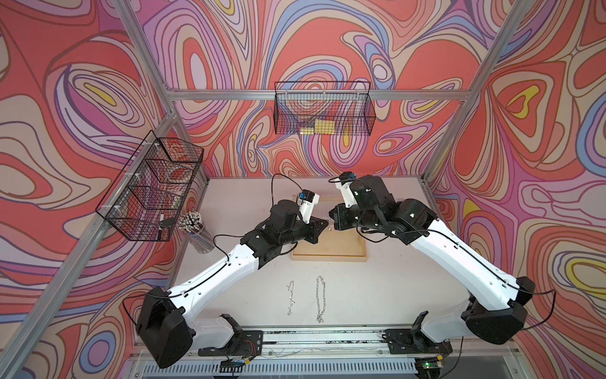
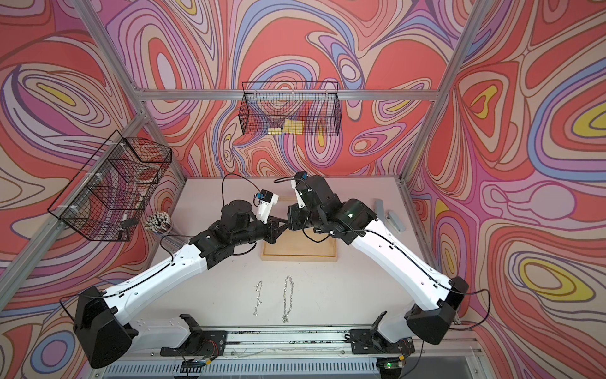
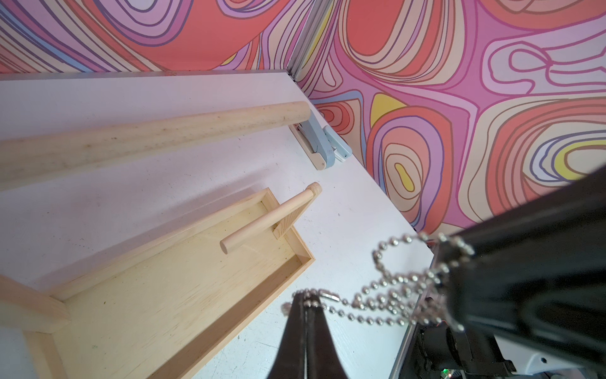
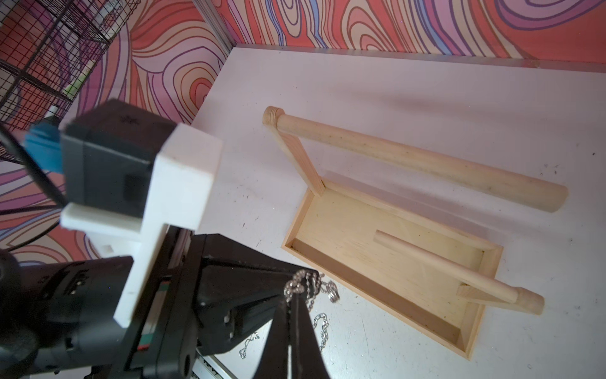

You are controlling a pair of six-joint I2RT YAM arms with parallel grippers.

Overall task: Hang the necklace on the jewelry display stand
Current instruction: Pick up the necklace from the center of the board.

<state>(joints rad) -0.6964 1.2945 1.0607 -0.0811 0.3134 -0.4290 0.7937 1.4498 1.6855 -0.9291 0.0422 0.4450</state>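
A silver ball-chain necklace [image 3: 387, 295] hangs bunched between my two grippers, in the air at the front middle of the jewelry display stand [image 1: 329, 252]. My left gripper [image 3: 306, 300] is shut on one part of the chain. My right gripper [image 4: 296, 292] is shut on another loop of the necklace [image 4: 295, 284]. In a top view the left gripper [image 1: 324, 225] and right gripper [image 1: 332, 217] almost touch tip to tip. The pale wooden stand has a thick upper dowel [image 4: 416, 160] and a thin lower dowel [image 4: 442, 265]; both are bare.
Two more chains [image 1: 290, 297] [image 1: 320, 298] lie on the table in front of the stand. Black wire baskets hang on the left wall [image 1: 154, 190] and the back wall [image 1: 324, 110]. A cup of pencils [image 1: 191, 221] stands at the left, and a blue-grey stapler [image 2: 392, 218] lies at the right edge.
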